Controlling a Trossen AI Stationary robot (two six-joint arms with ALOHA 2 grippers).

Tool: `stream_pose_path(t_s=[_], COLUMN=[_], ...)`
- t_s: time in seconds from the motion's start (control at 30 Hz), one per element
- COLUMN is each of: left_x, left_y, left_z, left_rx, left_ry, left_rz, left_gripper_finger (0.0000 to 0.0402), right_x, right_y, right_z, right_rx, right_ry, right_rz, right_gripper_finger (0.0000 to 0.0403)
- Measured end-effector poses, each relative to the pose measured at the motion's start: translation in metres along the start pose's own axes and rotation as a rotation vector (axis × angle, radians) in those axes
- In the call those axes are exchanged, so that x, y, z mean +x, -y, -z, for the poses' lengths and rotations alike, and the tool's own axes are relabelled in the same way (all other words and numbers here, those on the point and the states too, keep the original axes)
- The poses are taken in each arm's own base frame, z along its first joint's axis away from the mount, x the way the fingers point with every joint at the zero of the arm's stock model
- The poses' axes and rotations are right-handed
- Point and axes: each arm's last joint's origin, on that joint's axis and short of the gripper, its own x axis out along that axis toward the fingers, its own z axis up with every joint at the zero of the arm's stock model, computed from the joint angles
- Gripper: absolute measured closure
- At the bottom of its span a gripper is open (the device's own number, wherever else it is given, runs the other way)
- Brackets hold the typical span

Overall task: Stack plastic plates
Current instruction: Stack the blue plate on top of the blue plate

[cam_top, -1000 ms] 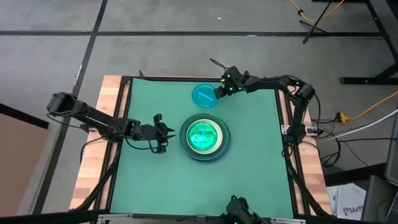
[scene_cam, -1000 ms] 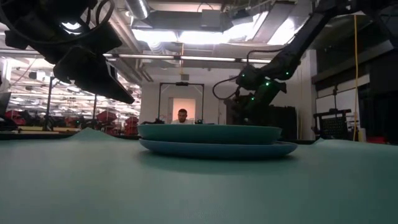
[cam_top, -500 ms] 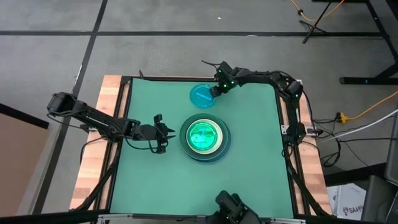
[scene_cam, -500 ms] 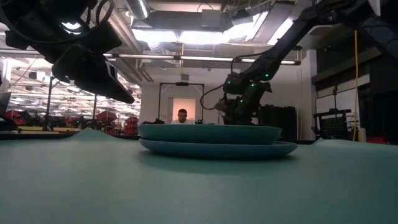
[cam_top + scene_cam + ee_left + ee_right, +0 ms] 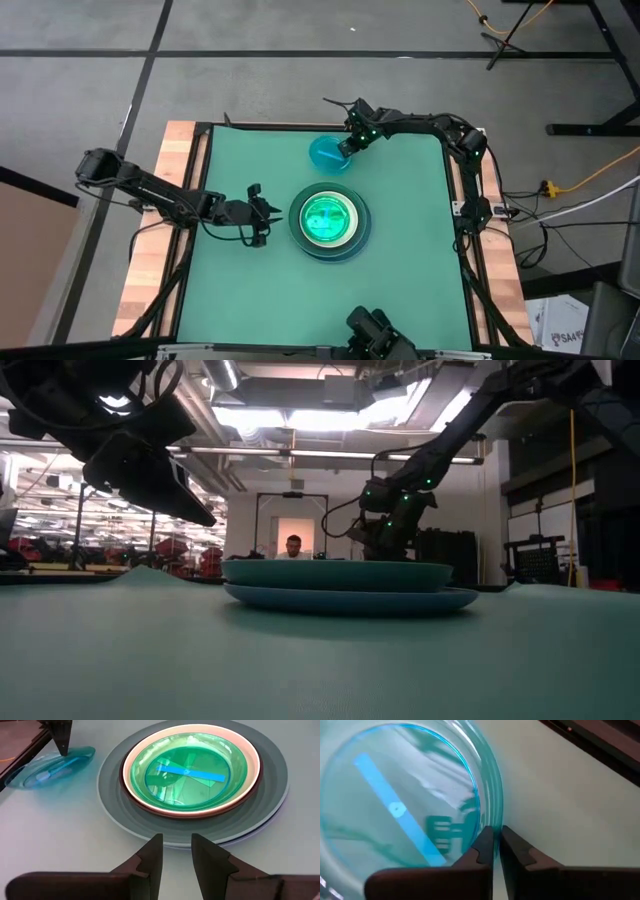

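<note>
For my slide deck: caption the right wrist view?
Right gripper pinching the rim of a small translucent cyan plastic plate on the green table mat.

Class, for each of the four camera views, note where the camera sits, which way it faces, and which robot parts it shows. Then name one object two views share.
High view: above the table, facing straight down; both arms show, with the left tool beside the stack of round plastic plates.
Low view: at table-top height, facing level across the stack into the room; both arms enter from above.
Left wrist view: on the left arm, facing the stack past its open fingers.
Right wrist view: on the right arm; its fingers pinch the small translucent cyan plate.
Shared: both wrist views show that cyan plate.
</note>
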Motion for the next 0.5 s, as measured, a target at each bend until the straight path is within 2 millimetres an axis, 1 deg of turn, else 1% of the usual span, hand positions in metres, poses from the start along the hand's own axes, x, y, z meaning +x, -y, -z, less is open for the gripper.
stream_pose_path(t_s=[0.13, 0.23, 0.5], left_x=[0.0, 0.0, 0.0], left_y=[0.0, 0.0, 0.0], left_z=[0.0, 0.0, 0.0], left_rx=[-0.002, -0.017, -0.023], left_ry=[0.0, 0.0, 0.0], left_rz=[0.0, 0.0, 0.001], left_gripper_finger=[0.0306, 0.0306, 0.0306], right_x=[-0.004, -0.014, -0.069], right_y=[-0.001, -0.004, -0.02], right_z=[-0.001, -0.001, -0.008], right_rx=[-0.018, -0.043, -0.078], right_ry=[0.006, 0.016, 0.101], right_rz=[0.001, 0.007, -0.016], right_gripper_finger=[0.04, 0.0397, 0.0402])
